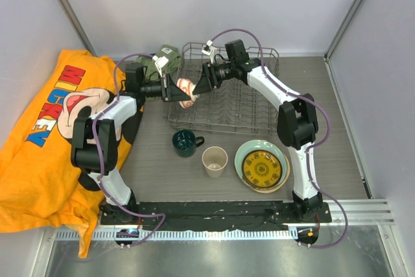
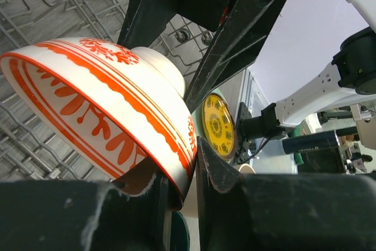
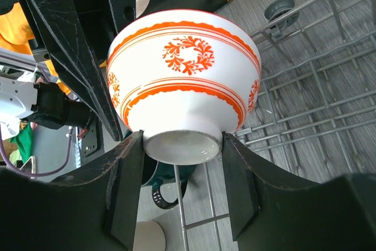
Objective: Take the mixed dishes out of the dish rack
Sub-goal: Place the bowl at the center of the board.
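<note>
The small red-orange bowl (image 1: pixel 187 90) hangs on its side over the left end of the grey wire dish rack (image 1: pixel 240 105). My left gripper (image 1: pixel 176 90) is shut on the bowl's rim (image 2: pixel 100 98), one finger inside and one outside (image 2: pixel 188 168). My right gripper (image 1: pixel 202 82) is shut on the bowl's foot ring (image 3: pixel 185 80), a finger on each side (image 3: pixel 183 157). On the table in front of the rack stand the dark teal mug (image 1: pixel 185 142) and the beige cup (image 1: pixel 214 160). The small yellow plate (image 1: pixel 262 168) lies on the pale green plate (image 1: pixel 245 154). The cream bird-painted plate does not show clearly.
An orange Mickey shirt (image 1: pixel 45 134) covers the table's left side and a green cloth (image 1: pixel 162 60) lies behind the rack's left corner. Grey walls close in the back and both sides. The arm bases sit on a black rail (image 1: pixel 214 212) at the near edge.
</note>
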